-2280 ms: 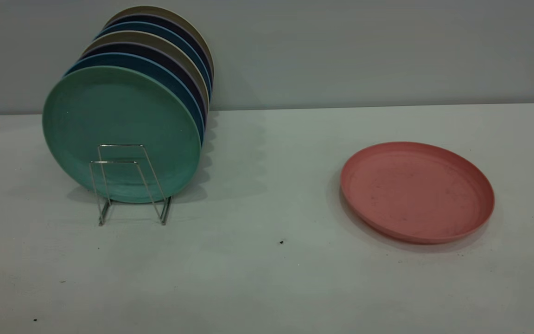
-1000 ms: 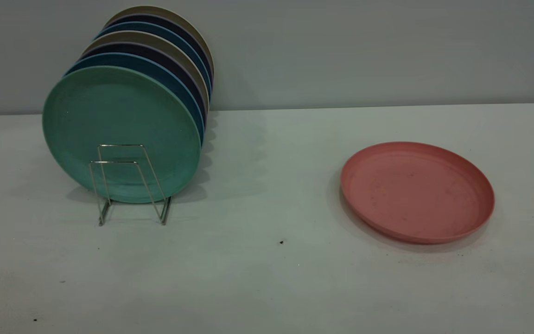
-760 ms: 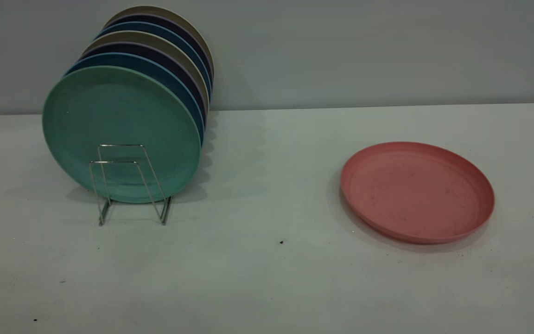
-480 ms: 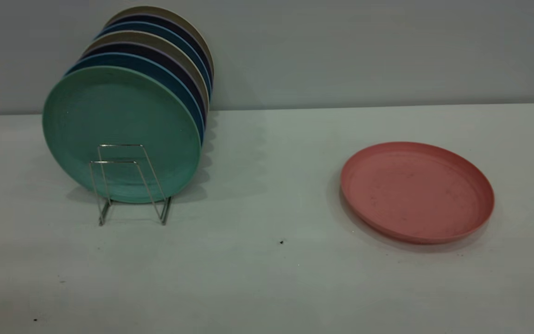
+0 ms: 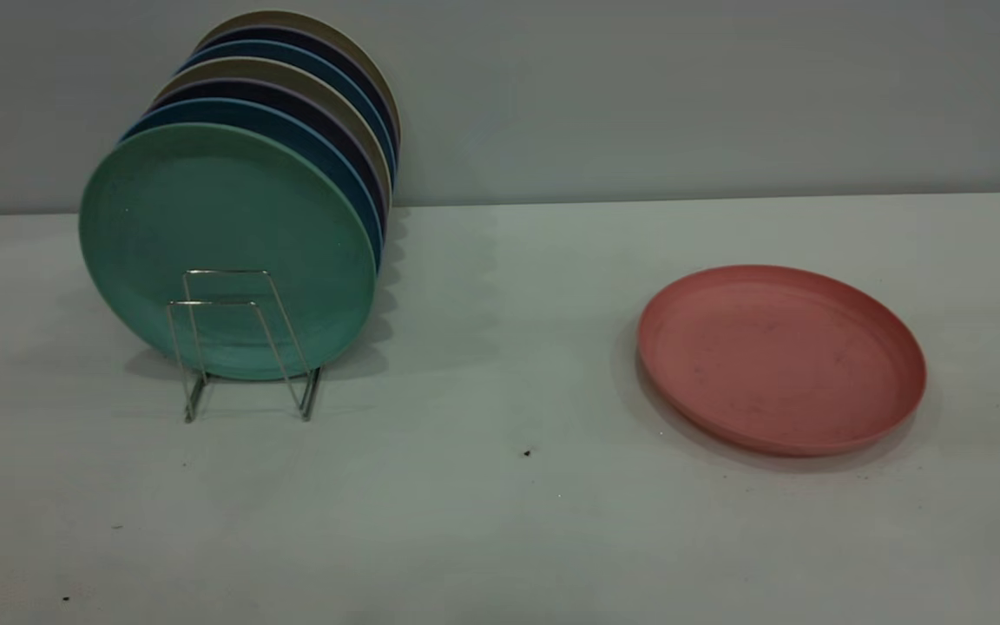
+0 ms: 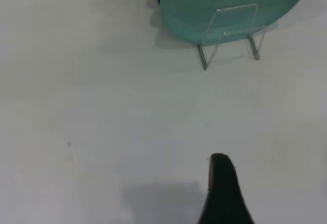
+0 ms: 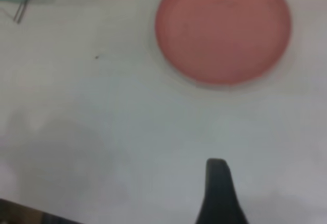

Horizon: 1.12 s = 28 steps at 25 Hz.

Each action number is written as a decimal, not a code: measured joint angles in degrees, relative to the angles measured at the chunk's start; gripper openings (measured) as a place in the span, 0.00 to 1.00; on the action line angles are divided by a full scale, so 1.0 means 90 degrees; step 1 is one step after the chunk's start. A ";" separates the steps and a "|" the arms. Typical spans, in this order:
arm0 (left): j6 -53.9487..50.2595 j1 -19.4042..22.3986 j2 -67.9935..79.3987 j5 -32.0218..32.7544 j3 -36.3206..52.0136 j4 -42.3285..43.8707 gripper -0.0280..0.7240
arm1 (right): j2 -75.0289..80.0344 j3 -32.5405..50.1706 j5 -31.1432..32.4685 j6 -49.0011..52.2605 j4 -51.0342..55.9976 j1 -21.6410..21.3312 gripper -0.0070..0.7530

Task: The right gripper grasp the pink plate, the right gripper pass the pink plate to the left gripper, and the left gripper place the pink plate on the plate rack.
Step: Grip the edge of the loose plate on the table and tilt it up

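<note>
A: One round salmon-pink matte plate (image 5: 781,358) lies flat on the white desk (image 5: 500,503), rim up, well apart from the thin silver wire rack (image 5: 244,343).

B: Yep, right gripper (image 7: 218,193) is nearer, plate straight ahead of it. Round, so no long axis. Can't tell either gripper's opening; left gripper (image 6: 222,191) faces the rack.

Exterior view: no part of either arm is visible.

Left wrist view: one finger of the left gripper (image 6: 223,193) enters the frame at 6 o'clock. It is plain matte black, narrow, widening toward the frame edge, with a squared, slightly rounded tip.

Right wrist view: one finger of the right gripper (image 7: 219,196) enters at 6 o'clock. Same form: matte black, tapered, blunt tip. No cables, screws or markings are visible.
</note>
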 joint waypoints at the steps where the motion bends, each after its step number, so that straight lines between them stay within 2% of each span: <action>1: 0.0052 0.0000 0.0329 -0.0169 -0.0048 -0.0039 0.76 | 0.0310 -0.0013 -0.0215 -0.0143 0.0180 0.0000 0.74; 6: 0.0821 0.0000 0.1743 -0.0955 -0.0219 -0.0849 0.76 | 0.2098 -0.0013 -0.1030 -0.0494 0.0767 0.0000 0.74; 12: 0.2337 0.0000 0.2979 -0.1243 -0.0540 -0.2519 0.76 | 0.3768 -0.0081 -0.1981 -0.1528 0.2020 0.0000 0.74; 15: 0.3161 -0.0021 0.3500 -0.1356 -0.0670 -0.3525 0.76 | 0.4547 -0.0289 -0.2189 -0.2186 0.2660 -0.0104 0.74; 18: 0.4009 -0.0231 0.3886 -0.1432 -0.0747 -0.4429 0.76 | 0.5310 -0.0673 -0.2071 -0.2919 0.3305 -0.0382 0.74; 21: 0.4638 -0.0638 0.4220 -0.1475 -0.0891 -0.5107 0.76 | 0.5948 -0.1131 -0.1554 -0.3826 0.4077 -0.0790 0.74; 24: 0.4885 -0.1157 0.4640 -0.1703 -0.1100 -0.5355 0.76 | 0.6517 -0.1476 -0.0973 -0.4555 0.4955 -0.1210 0.74; 28: 0.4898 -0.1750 0.5367 -0.1965 -0.1487 -0.5380 0.76 | 0.7209 -0.1787 -0.0681 -0.4983 0.5601 -0.1630 0.74</action>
